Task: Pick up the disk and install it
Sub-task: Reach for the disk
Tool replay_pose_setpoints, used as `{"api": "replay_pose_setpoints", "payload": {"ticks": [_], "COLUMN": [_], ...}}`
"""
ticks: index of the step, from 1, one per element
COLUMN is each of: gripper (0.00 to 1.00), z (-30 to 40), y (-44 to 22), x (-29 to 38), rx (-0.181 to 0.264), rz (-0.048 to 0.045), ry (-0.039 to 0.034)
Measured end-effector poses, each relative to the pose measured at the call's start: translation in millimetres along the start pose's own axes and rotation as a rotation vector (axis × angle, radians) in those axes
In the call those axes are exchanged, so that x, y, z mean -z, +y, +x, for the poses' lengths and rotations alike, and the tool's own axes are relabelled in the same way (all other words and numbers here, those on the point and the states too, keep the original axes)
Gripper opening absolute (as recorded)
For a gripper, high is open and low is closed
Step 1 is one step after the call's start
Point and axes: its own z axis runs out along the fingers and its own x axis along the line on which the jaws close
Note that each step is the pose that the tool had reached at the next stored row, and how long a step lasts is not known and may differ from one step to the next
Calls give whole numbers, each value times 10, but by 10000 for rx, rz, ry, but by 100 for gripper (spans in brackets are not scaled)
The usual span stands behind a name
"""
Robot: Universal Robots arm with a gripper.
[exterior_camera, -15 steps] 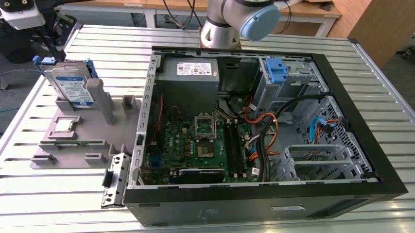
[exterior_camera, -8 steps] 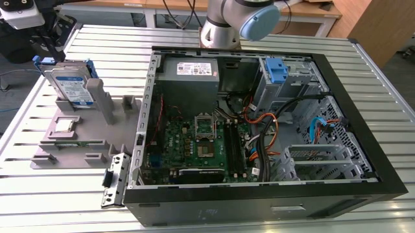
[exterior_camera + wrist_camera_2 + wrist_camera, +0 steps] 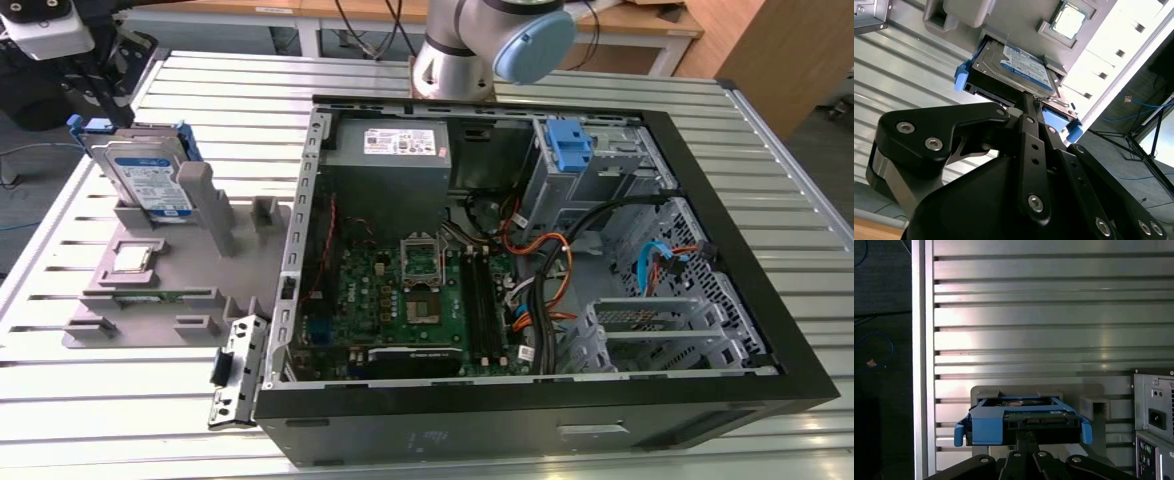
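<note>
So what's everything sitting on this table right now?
disk: one, silver with a blue frame, standing upright in the grey holder, exterior view's left.
grey holder: one, on the table beside the case.
chip: one, silver, lying on the holder.
computer case: one, black, opened, middle of the table.
circuit board: one, green, inside the case.
power box: one, grey, inside the case at the end near the arm.
blue bracket: one, inside the case.
table: one, silver slats.
robot arm: one, grey and blue, behind the case.
claw: one, black, right by the disk's edge.
</note>
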Motion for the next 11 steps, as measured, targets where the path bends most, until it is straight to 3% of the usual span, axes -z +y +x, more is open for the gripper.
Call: {"api": "replay_pose_setpoints", "payload": {"ticks": [11], "gripper": [10], "z": [0], "y": [0], "x": [0], "rx": [175], "rz": [29], "ry": [2]}}
